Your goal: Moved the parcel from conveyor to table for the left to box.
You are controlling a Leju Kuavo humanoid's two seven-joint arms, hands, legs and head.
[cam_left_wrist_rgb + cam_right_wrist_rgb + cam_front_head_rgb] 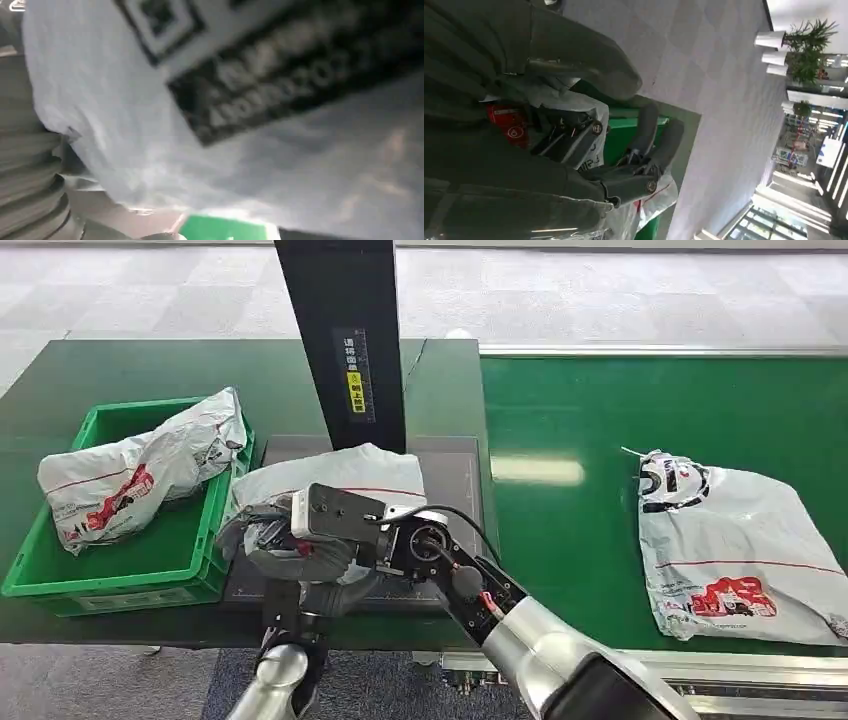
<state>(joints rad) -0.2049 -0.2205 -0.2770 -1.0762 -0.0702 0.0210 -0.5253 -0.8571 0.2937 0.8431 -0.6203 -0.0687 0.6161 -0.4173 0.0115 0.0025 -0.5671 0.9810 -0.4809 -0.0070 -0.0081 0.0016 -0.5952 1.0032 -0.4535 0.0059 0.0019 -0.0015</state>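
A white parcel (350, 472) with red print lies on the dark pad (452, 472) of the table, its left end bunched up beside the green box (110, 590). My right arm reaches across the pad, and my right hand (262, 540) grips that bunched end. In the right wrist view the parcel (584, 107) sits between the thumb and the fingers (574, 140). My left hand (315, 580) comes up from below, just under the right hand. In the left wrist view the parcel's black label (260, 80) lies right against the left hand (25, 170), whose fingers are hidden.
A second parcel (140, 475) lies in the green box. A third parcel (735, 550) rests on the green conveyor (570, 420) to the right. A black post (345, 340) stands behind the pad. The table's front edge runs just below the hands.
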